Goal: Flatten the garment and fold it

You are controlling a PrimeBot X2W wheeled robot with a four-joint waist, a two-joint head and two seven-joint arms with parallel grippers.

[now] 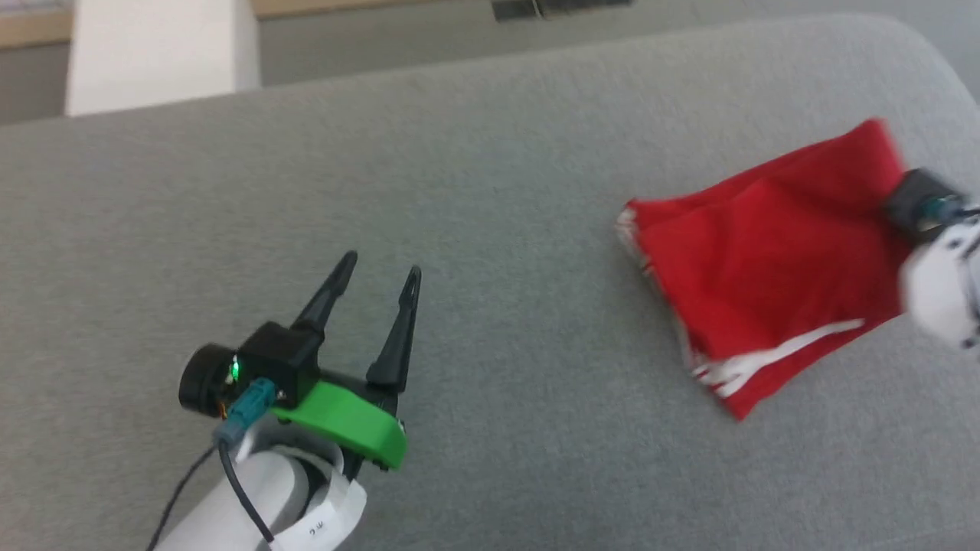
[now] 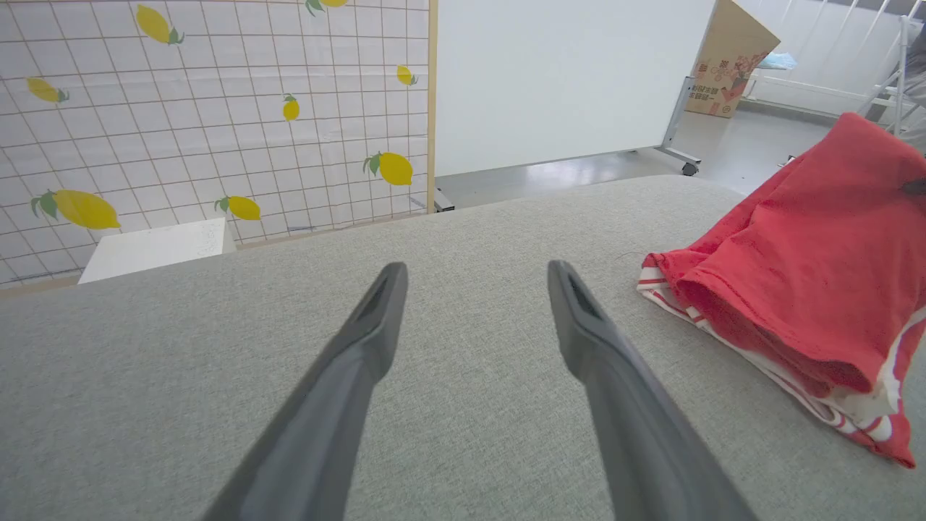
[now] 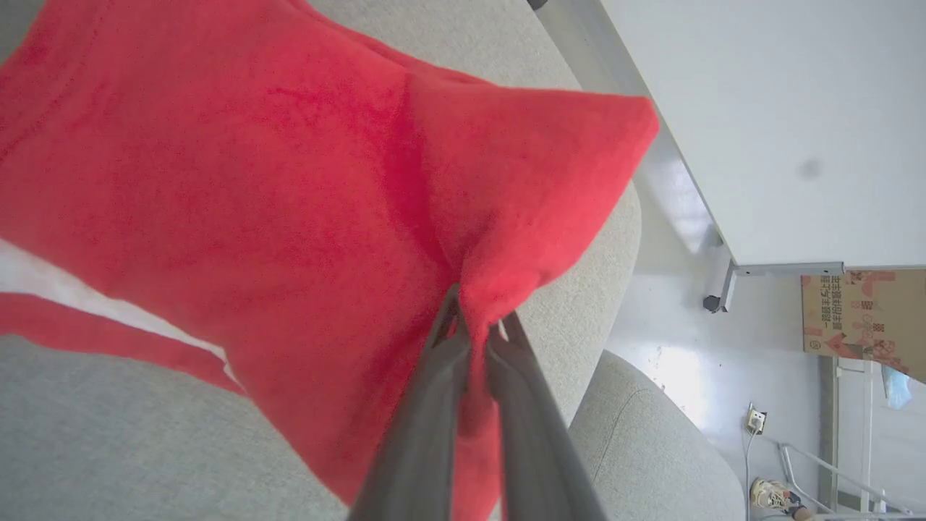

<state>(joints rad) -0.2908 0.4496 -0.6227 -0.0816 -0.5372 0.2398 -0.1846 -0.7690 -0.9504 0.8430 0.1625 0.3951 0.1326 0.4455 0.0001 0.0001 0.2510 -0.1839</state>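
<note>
One red garment [image 1: 766,252], two pincers — left pincer [image 1: 380,268] spread, empty, right pincer [image 3: 477,318] clamped on its corner

A grey couch [image 1: 490,229] spans the scene. Beyond its far edge stand a lemon-print screen [image 2: 217,108], a white panel [image 2: 564,72] and a cardboard box [image 2: 727,65].

The garment [image 1: 766,252] lies on the cushion [image 1: 490,191]. Well to the garment's left, apart from it, the left gripper [image 1: 380,265] hangs over the cushion. At the garment's right edge, the right gripper [image 3: 474,318] has that edge between its fingers.
</note>
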